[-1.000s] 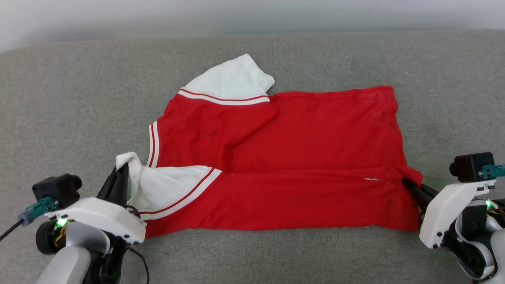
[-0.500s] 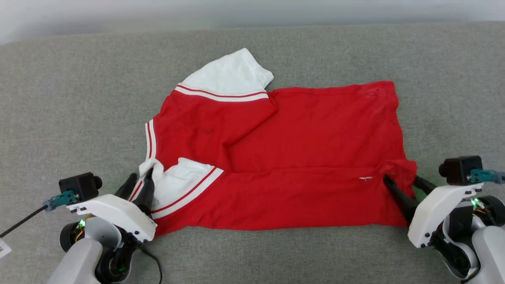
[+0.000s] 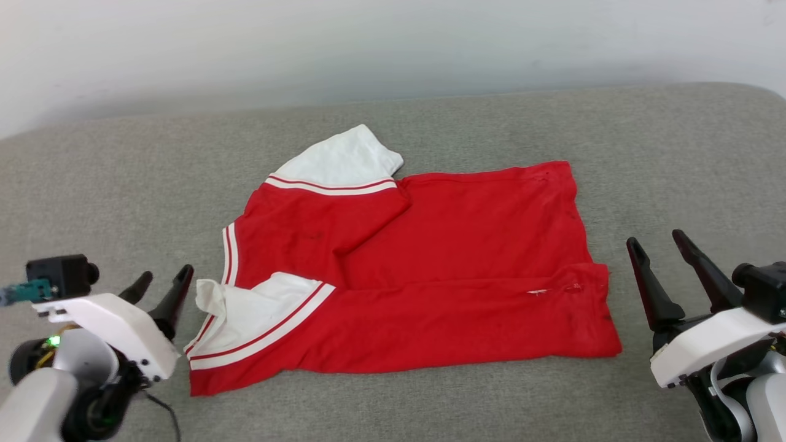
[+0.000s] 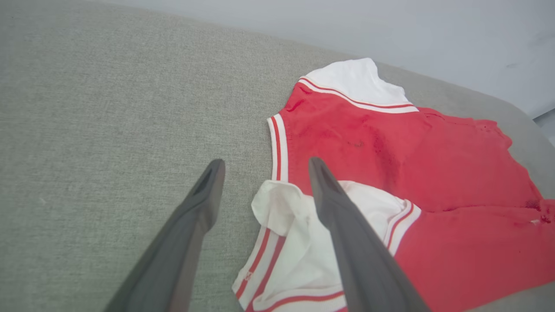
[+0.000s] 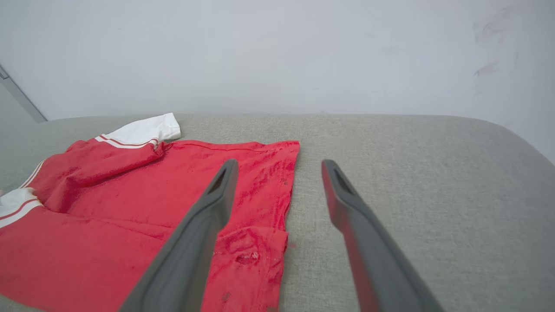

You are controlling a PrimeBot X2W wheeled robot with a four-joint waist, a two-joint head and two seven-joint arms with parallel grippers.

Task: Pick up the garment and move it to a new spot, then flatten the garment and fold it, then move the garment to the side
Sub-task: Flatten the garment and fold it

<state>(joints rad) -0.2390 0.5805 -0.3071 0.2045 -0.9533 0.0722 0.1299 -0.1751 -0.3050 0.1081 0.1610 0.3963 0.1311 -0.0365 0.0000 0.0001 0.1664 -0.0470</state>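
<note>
1. The garment [image 3: 466,245] lies spread on the grey cushion [image 3: 675,153], its long axis running left to right across the robot's front. The collar end faces the robot's left and the hem end its right.
2. The near long edge of the garment is turned up over the body in a strip. The near sleeve [image 3: 258,307] lies folded in on that strip, while the far sleeve [image 3: 344,159] sticks out past the far edge.
3. The left hand [image 3: 166,274] is open and holds nothing. It sits just beside the garment's collar end, fingers pointing past the crumpled tip of the near sleeve without touching it.
4. The right hand [image 3: 654,239] is open too, and empty. It stands a little off the garment's hem end, beside the near corner, with bare cushion between.
5. Each hand flanks one short end of the garment, so neither is clearly nearer.
6. Judged from this, the far long edge is what the next fold turns on. It lies beyond both hands. The left has the loose far sleeve on its side, and the right has the far hem corner.
</note>
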